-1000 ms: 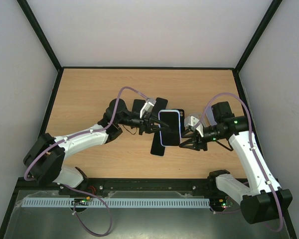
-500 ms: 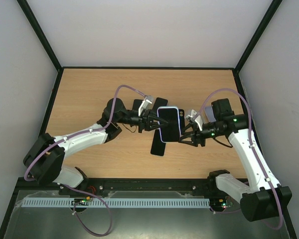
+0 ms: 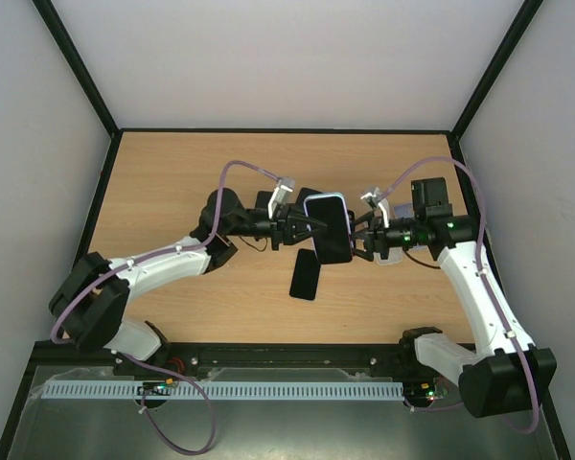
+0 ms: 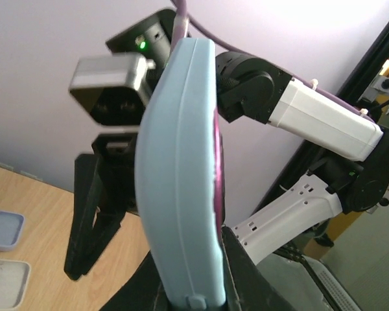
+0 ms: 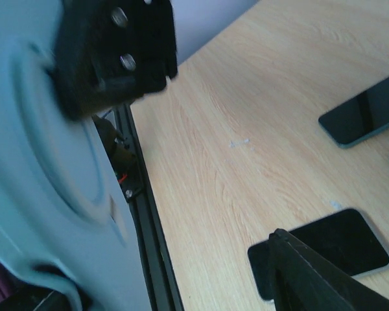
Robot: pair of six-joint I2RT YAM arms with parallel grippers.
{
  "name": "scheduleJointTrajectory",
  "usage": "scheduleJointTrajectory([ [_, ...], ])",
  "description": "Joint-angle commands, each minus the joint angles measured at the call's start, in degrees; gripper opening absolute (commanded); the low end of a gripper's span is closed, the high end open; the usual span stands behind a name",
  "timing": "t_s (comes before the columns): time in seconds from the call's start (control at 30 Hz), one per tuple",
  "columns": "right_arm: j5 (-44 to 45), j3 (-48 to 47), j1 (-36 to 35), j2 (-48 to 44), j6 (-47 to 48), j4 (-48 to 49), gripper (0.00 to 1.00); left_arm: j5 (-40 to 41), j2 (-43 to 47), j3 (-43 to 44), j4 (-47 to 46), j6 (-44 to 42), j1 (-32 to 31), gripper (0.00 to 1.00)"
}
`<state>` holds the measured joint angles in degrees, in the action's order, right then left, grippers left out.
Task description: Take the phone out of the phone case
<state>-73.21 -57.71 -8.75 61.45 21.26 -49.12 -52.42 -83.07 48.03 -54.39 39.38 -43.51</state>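
The phone in its light blue case (image 3: 328, 227) is held off the table between the two arms. My left gripper (image 3: 304, 231) is shut on the case's left edge. In the left wrist view the case (image 4: 178, 175) stands edge-on, clamped at its lower end by my left gripper (image 4: 194, 291), and a magenta phone edge (image 4: 217, 146) shows along its right side. My right gripper (image 3: 361, 241) is open, right beside the case's right edge. In the right wrist view the case back (image 5: 39, 194) fills the left, and one right finger (image 5: 311, 278) stands apart at the lower right.
A bare black phone (image 3: 306, 275) lies on the wooden table (image 3: 172, 182) below the held one. Two more dark phones (image 3: 266, 203) lie behind the left gripper. The right wrist view shows phones on the table (image 5: 327, 249), (image 5: 366, 116). Black rails and walls edge the table.
Both grippers and the cased phone have moved away from the near edge and upward. The right gripper has swung up level with the phone's right edge. The left gripper keeps its hold.
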Motion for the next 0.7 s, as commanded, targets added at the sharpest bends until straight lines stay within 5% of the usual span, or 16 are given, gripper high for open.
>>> scheduleJointTrajectory([
  [0.0, -6.56, -3.67, -0.12, -2.74, -8.32, 15.33, 0.62, -8.44, -3.84, 1.35, 5.52, -0.36, -4.61, 0.03],
  [0.1, -6.42, -2.60, -0.12, -5.33, -10.61, 18.55, 0.58, -6.92, -4.94, 1.99, 6.79, -0.49, -4.42, 0.03],
  [0.33, -4.79, -0.41, -0.11, -6.95, -15.04, 18.71, 0.03, 2.33, -5.11, 3.35, 8.33, 1.69, -0.36, 0.10],
  [0.47, 4.25, 1.95, -0.12, -7.05, -25.09, 22.03, 0.02, 10.94, -5.36, 4.21, 7.20, 3.77, 3.04, 0.31],
  [0.67, 14.83, 3.93, 0.13, -6.16, -30.78, 20.47, 0.02, 31.92, -1.10, 5.67, 17.50, -4.52, 2.99, 0.58],
])
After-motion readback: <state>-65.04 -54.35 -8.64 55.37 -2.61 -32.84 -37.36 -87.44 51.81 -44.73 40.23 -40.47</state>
